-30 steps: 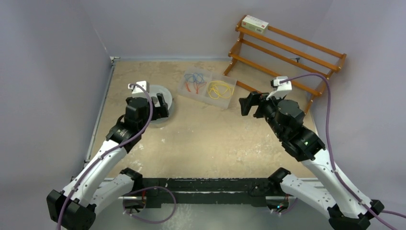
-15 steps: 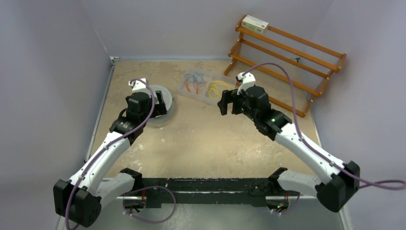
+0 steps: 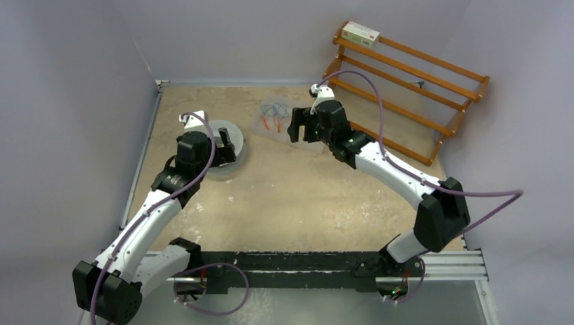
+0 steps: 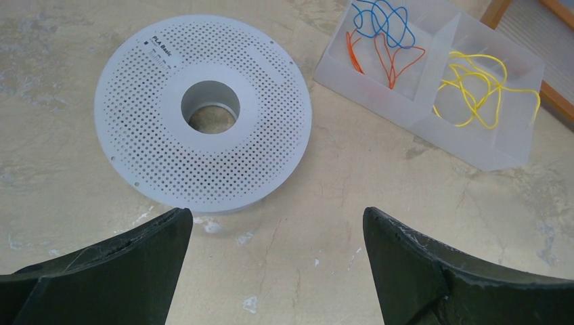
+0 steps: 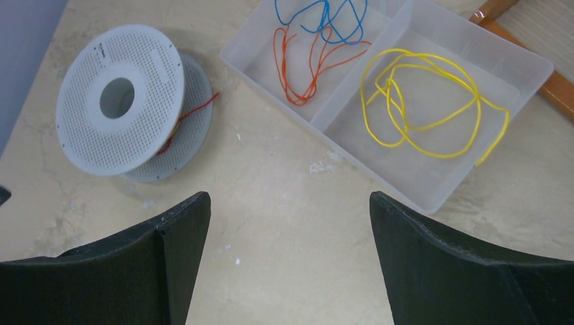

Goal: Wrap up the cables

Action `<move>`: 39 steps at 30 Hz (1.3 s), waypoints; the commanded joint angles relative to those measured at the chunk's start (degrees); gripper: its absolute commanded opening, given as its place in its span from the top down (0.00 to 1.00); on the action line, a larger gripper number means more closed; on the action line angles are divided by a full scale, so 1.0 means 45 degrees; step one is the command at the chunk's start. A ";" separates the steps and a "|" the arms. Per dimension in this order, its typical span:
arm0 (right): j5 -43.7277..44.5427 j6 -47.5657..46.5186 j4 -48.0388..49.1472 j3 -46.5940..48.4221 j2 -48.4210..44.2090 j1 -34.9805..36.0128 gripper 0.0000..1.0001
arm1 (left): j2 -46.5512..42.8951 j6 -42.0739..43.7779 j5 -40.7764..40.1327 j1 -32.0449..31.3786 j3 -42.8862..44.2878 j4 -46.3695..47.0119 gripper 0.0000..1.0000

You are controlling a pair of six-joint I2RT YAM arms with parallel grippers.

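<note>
The yellow cable [image 5: 426, 101] lies loose in the right compartment of a clear tray [image 5: 433, 196]; the left wrist view also shows the cable [image 4: 484, 88]. In the top view my right arm hides it. My right gripper [image 5: 290, 203] hangs open above bare table just short of the tray, nothing between its jaws; from above the right gripper [image 3: 298, 128] covers the tray's right half. A grey perforated spool [image 4: 203, 122] lies flat on the left. My left gripper [image 4: 277, 223] stands open just short of the spool, holding nothing.
Thin red and blue wires [image 5: 315, 47] fill the tray's left compartment. A red wire end trails from the spool [image 5: 118, 101]. A wooden rack [image 3: 406, 68] with a small box [image 3: 360, 32] stands at the back right. Grey walls close in the table.
My right arm has swung forward and to the left, from beside the rack to over the tray. The left arm has barely shifted by the spool.
</note>
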 commanded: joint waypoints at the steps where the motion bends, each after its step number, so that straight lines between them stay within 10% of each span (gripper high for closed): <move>1: 0.0189 0.0742 0.0934 0.1431 0.1199 0.0010 0.13 | -0.0435 -0.0126 0.0283 0.0085 0.0450 0.0237 0.04; 17: 0.1007 0.2434 0.0316 0.5589 0.5921 0.0011 0.19 | -0.1043 -0.0204 0.1029 0.0134 0.0374 0.0334 0.04; 39: 0.5681 0.4993 -0.1587 0.2834 0.4392 -0.0554 0.18 | -0.1698 -0.0238 0.1667 0.0101 0.0314 0.0474 0.04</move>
